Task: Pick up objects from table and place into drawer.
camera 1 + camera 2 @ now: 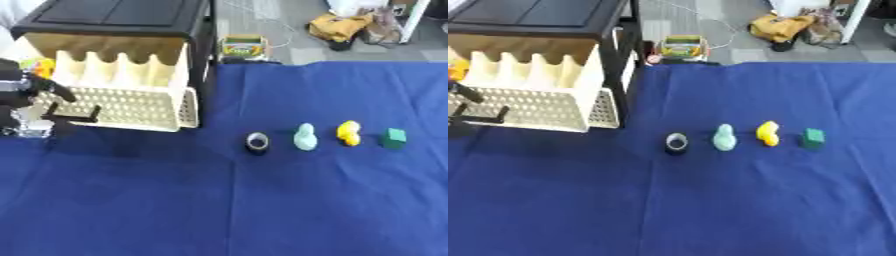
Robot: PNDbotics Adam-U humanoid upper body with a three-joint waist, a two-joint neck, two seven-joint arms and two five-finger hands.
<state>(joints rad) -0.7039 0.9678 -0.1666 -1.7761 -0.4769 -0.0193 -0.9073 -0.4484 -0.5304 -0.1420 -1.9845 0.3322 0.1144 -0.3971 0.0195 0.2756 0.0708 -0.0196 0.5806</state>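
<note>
Four objects, a black tape roll (256, 143), pale green figure (304, 137), yellow duck (349, 133) and green cube (394, 138), are lined mid-surface. The left robot hand (35, 85) is seen at the pulled-out drawer (122, 107); its grip cannot be told. Misjudged reaches could scatter the close-set row.

head stereo pair | looking down | shared: table (131, 210), drawer (122, 107)

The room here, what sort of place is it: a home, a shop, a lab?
Probably a lab or test room. Four small things sit in a neat row on a blue cloth, a drawer stands pulled open, and clutter lies on the bare floor behind.
</note>
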